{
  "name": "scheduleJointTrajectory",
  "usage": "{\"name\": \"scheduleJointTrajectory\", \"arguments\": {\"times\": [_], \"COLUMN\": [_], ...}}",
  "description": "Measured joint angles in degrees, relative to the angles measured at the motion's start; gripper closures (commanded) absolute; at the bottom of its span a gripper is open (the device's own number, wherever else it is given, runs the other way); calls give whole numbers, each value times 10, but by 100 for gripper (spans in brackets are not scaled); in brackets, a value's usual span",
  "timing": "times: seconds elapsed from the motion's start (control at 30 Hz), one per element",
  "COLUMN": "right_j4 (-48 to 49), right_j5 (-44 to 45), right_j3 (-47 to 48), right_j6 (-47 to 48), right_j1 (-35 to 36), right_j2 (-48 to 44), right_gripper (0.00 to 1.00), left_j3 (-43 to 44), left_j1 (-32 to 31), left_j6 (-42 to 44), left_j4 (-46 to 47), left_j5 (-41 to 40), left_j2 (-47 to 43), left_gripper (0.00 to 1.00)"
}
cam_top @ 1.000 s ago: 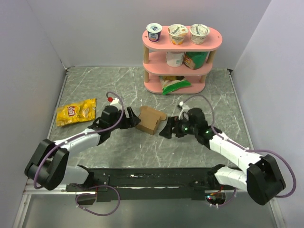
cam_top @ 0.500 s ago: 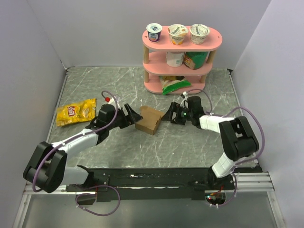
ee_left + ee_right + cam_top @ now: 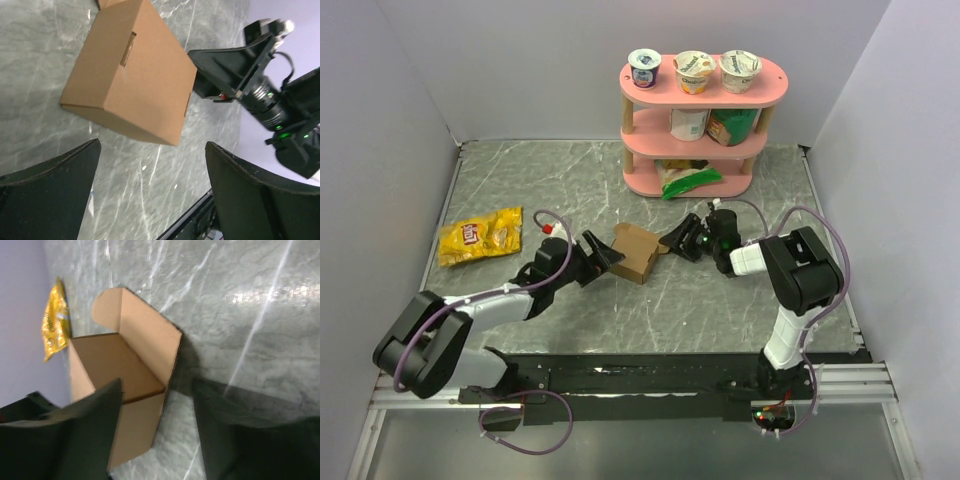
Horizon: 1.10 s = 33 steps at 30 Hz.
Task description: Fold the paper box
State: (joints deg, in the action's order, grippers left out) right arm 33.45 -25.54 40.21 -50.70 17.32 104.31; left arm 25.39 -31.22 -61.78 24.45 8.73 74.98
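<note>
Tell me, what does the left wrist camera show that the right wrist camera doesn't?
Only left wrist: the paper box from outside, a closed wall with its slot, and the right gripper just beyond it. Only right wrist: the box's open inside, its rounded flap, and the yellow snack bag. Both: the same brown box on the grey marbled table.

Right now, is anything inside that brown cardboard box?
Through its open side the paper box shows only bare cardboard walls, with nothing in the part visible. A finger of the right gripper covers the near corner of the inside, so that part cannot be checked.
</note>
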Motion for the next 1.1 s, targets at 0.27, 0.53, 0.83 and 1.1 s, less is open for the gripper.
{"name": "scheduleJointTrajectory", "arguments": {"times": [0.27, 0.53, 0.83, 1.1], "right_j4": [18, 61, 52, -132], "right_j5": [16, 113, 185, 251], "right_j3": [-8, -127, -249, -307], "right_j6": [-24, -78, -147, -21], "right_j1": [23, 73, 200, 150], "right_j2": [20, -64, -232, -568], "right_gripper": [100, 95, 8, 0], "left_j3": [-7, -7, 5, 42], "left_j1": [0, 0, 1, 25], "left_j6": [-30, -47, -21, 59], "left_j4": [82, 129, 133, 94], "left_j5": [1, 5, 6, 22], "left_j2": [72, 120, 141, 141], "left_gripper": [12, 15, 8, 11]}}
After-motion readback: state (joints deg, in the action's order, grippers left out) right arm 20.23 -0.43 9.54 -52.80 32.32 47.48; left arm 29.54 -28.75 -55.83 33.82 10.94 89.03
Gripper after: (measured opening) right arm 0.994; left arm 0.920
